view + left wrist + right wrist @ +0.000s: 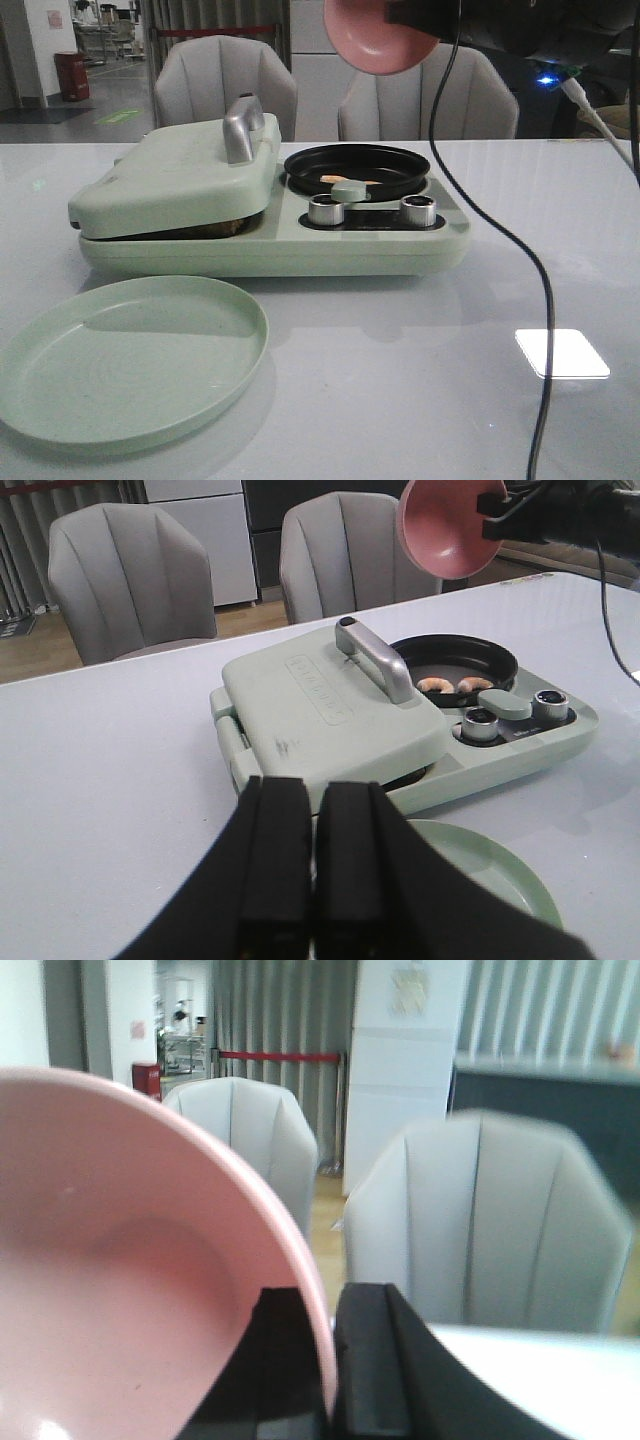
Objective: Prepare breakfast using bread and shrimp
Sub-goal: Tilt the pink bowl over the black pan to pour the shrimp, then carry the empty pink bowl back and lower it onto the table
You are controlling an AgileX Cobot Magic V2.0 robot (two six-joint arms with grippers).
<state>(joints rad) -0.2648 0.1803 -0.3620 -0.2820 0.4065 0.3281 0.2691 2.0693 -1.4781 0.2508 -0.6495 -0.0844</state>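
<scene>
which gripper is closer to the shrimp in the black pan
Right. The right gripper holds a pink bowl in the air above the shrimp; the left gripper hangs nearly shut in the air on the sandwich maker's near side.

An office or lab hall: behind the white tabletop stand grey padded chairs, a red barrier rope and curtains.

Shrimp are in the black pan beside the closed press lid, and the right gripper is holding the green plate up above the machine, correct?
Not quite: the right gripper holds a pink bowl above the machine, as the front view shows. The green plate lies on the table. The shrimp are in the black pan, beside the closed lid.
</scene>
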